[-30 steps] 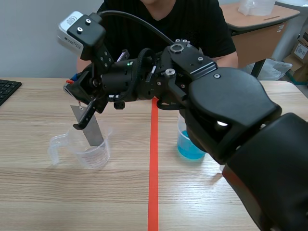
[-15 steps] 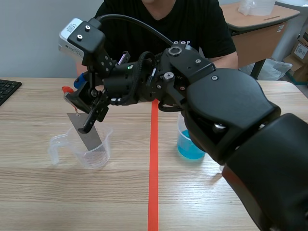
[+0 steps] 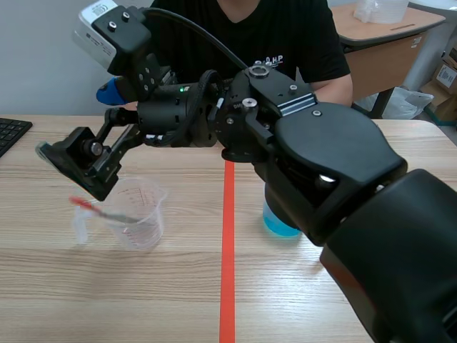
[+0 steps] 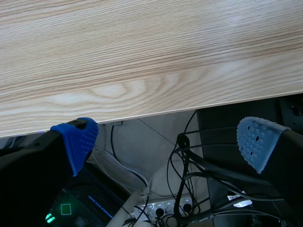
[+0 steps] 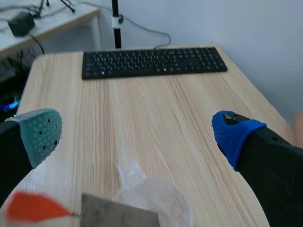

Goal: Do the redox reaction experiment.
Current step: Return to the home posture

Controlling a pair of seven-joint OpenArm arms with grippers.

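Note:
My right gripper (image 3: 77,123) hangs open over the clear beaker (image 3: 136,214) on the left of the table, with nothing between its fingers. The grey metal strip (image 3: 118,214) with its red tag (image 3: 80,203) rests tilted in that beaker, free of the gripper. In the right wrist view the strip (image 5: 118,215), the tag (image 5: 35,208) and the beaker (image 5: 156,198) lie under the open gripper (image 5: 137,137). A beaker of blue liquid (image 3: 282,223) stands right of the red tape line, partly behind my right arm. My left gripper (image 4: 165,142) is open at the table's edge (image 4: 142,71), holding nothing.
A black keyboard (image 5: 151,61) lies at the table's left end, also seen as a keyboard corner (image 3: 13,133). A person in black (image 3: 250,36) sits across the table. Cables and a power strip (image 4: 161,208) lie on the floor below the edge.
My right gripper opened and swung up and left. The metal strip it held upright in the beaker dropped and now rests tilted in the beaker.

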